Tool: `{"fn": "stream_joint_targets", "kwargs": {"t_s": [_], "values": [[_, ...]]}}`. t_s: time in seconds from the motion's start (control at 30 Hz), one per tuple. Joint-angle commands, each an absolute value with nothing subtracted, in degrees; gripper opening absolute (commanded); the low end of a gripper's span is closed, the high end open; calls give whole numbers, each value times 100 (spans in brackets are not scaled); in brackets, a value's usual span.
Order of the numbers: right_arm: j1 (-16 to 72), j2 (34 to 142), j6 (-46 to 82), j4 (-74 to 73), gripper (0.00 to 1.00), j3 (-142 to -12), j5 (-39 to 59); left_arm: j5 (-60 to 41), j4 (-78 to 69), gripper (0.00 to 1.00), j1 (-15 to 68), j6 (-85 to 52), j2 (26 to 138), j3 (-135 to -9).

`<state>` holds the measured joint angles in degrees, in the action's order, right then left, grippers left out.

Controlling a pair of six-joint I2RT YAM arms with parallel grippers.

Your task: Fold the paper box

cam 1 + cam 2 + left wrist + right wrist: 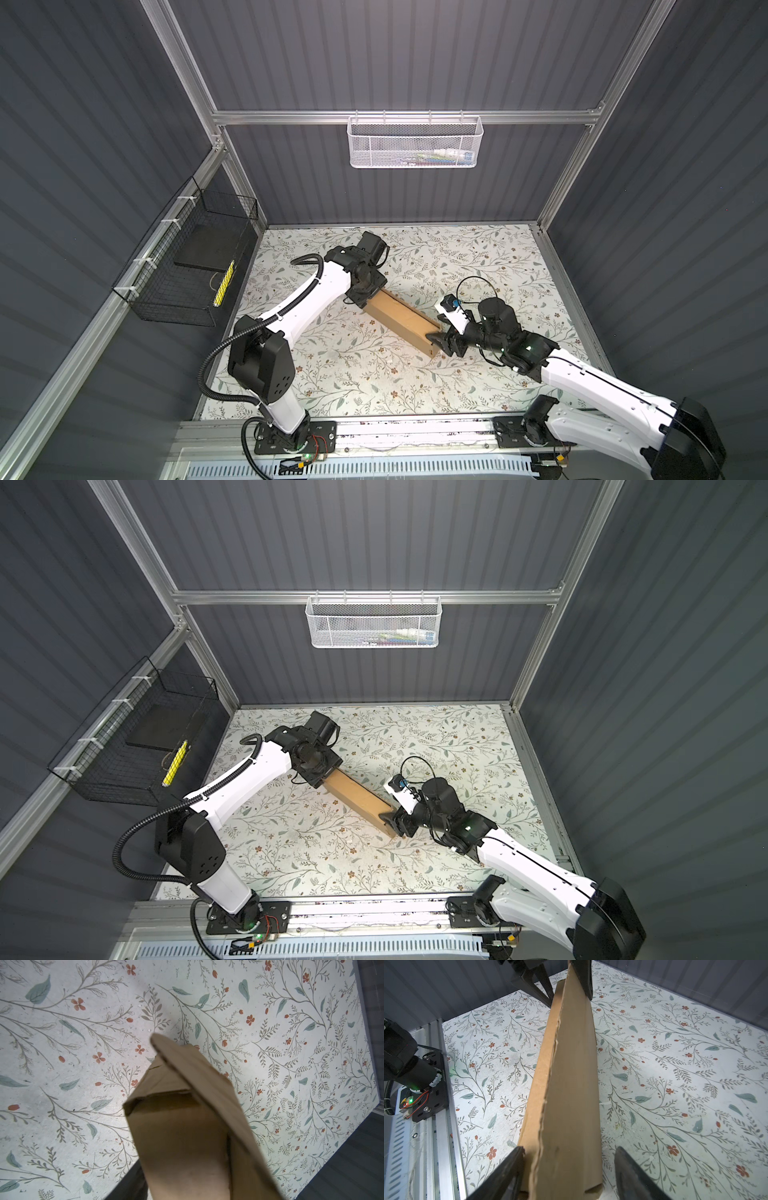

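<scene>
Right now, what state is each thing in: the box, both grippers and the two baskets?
paper box: folded up, held up above the table, one end flap sticking out.
left gripper: astride the box's far end, grip unclear.
right gripper: open around the near end.
white mesh basket: hanging, items inside.
black wire basket: hanging, dark slab inside.

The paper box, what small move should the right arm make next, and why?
Probably draw the right gripper back off the paper box: its fingers stand open around the near end, one clear of the cardboard, while the left gripper flanks the far end.
</scene>
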<state>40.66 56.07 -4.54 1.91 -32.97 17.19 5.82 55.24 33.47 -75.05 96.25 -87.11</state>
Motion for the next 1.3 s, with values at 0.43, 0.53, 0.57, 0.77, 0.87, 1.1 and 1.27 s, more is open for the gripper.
{"fn": "stream_joint_targets", "kwargs": {"t_s": [0.43, 0.53, 0.57, 0.77, 0.87, 1.1, 1.27], "values": [[4241, 5388, -463, 435, 79, -3398, 1842, 800, 5774, 58, 3426, -7365, 9865, -9117], [4356, 5431, -465, 452, 79, -3428, 1688, 802, 5774, 58, 3436, -7337, 9919, -9193], [4385, 5448, -459, 455, 79, -3435, 1653, 813, 5774, 58, 3437, -7337, 9929, -9202], [4576, 5569, -423, 405, 82, -3480, 1297, 824, 5777, 56, 3450, -7314, 9958, -9220], [4683, 5704, -396, 357, 82, -3505, 984, 828, 5774, 56, 3454, -7317, 9965, -9236], [4860, 5912, -333, 9, 80, -3395, 403, 824, 5774, 54, 3463, -7296, 9993, -9264], [4887, 5992, -343, -248, 77, -3332, 240, 821, 5774, 54, 3467, -7293, 9993, -9255]]}}
